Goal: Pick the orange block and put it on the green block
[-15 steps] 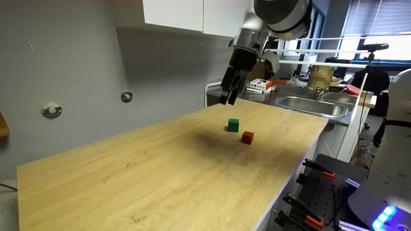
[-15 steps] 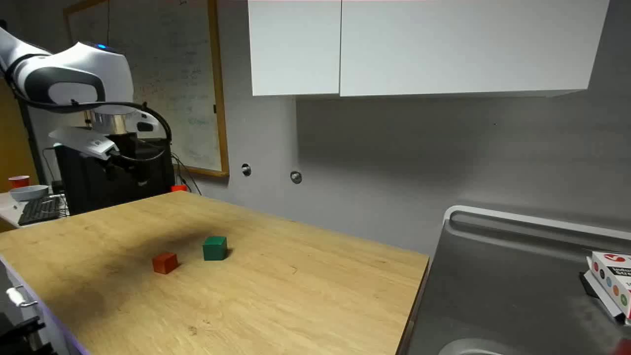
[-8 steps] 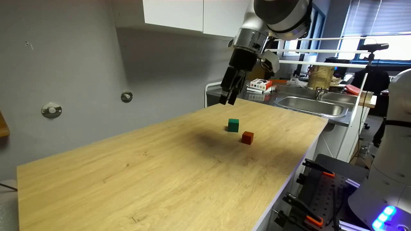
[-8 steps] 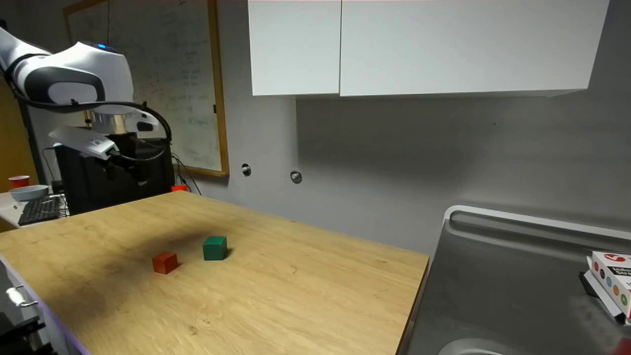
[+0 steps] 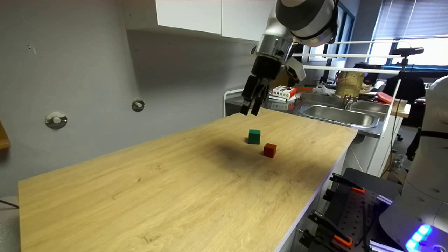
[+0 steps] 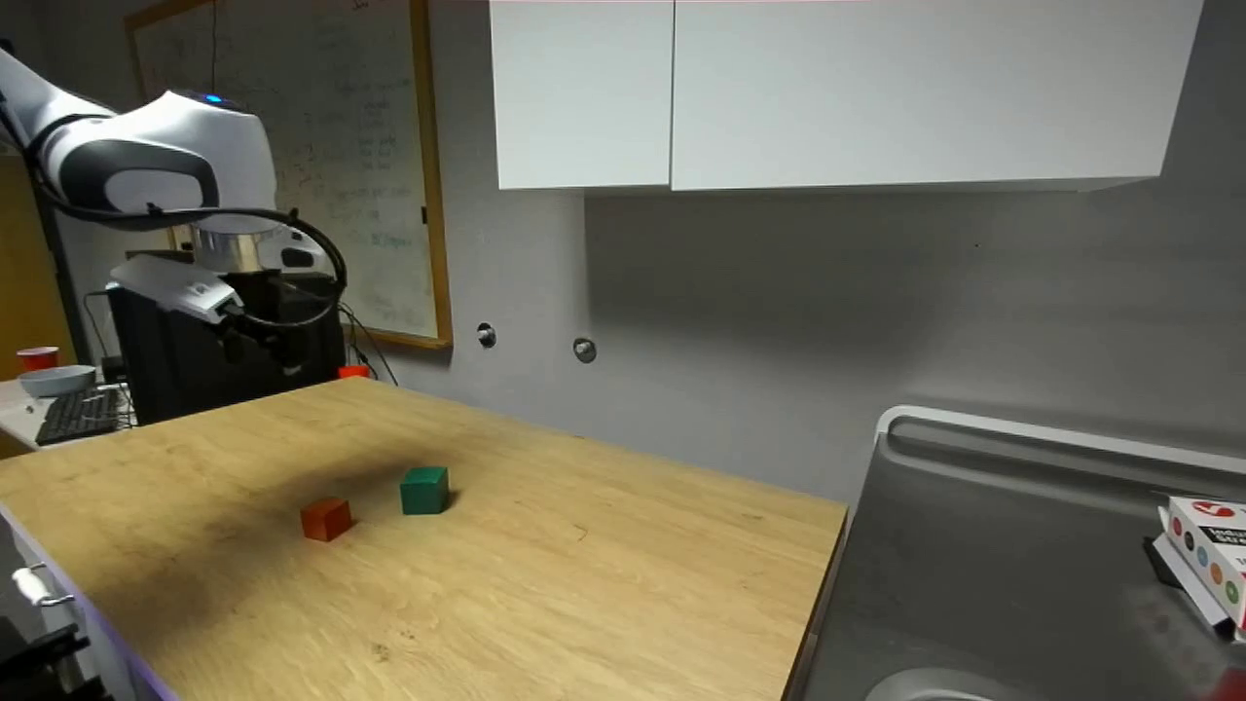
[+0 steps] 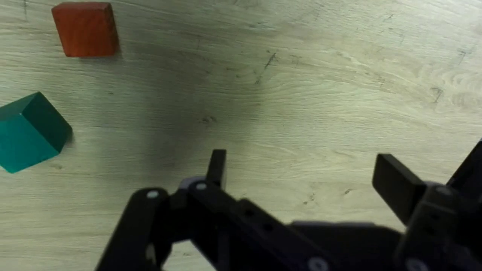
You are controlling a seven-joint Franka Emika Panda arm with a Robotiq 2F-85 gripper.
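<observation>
The orange block [image 5: 270, 150], a small red-orange cube, sits on the wooden table in both exterior views [image 6: 326, 519]. It also shows at the upper left of the wrist view [image 7: 86, 32]. The green block [image 5: 254, 137], a dark green cube, sits on the table a short gap away [image 6: 424, 491]. It is partly cut off at the left edge of the wrist view [image 7: 28, 135]. My gripper [image 5: 249, 112] hangs above the table, apart from both blocks. In the wrist view its fingers [image 7: 301, 162] are wide apart with only table between them.
The wooden table [image 5: 157, 196] runs along the grey wall. A metal sink [image 5: 339, 115] and a small white-and-red box [image 5: 284, 91] are beyond its far end. White cabinets [image 6: 827, 97] hang above. A black monitor [image 6: 175, 360] stands behind the arm.
Between half a second ago and now, the arm and gripper have shifted slightly, to the right and down in an exterior view. The blocks have not moved.
</observation>
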